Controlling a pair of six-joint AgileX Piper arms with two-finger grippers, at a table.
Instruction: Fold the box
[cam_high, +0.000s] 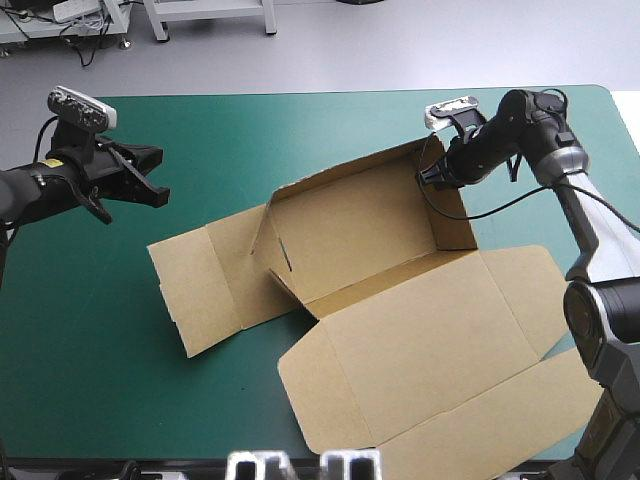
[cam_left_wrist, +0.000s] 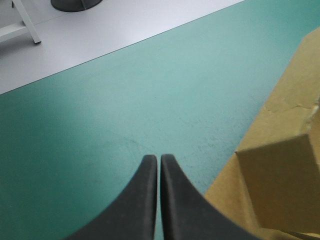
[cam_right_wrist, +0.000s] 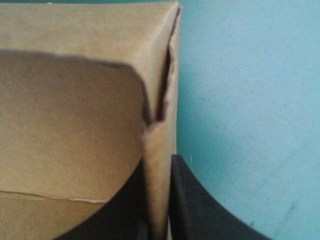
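The brown box (cam_high: 400, 300) lies from the middle of the tabletop (cam_high: 200, 120) to its near right corner, some walls raised. The right end effector (cam_high: 432, 178) pinches its far right wall; the left end effector (cam_high: 150, 185), fingers together, holds nothing

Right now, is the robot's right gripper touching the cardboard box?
Touching. The right wrist view shows the right gripper shut on a raised wall of the box, the board pinched between its fingers.

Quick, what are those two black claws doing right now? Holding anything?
Left gripper: shut, holding nothing.
Right gripper: shut on the box, pinching its raised end wall.
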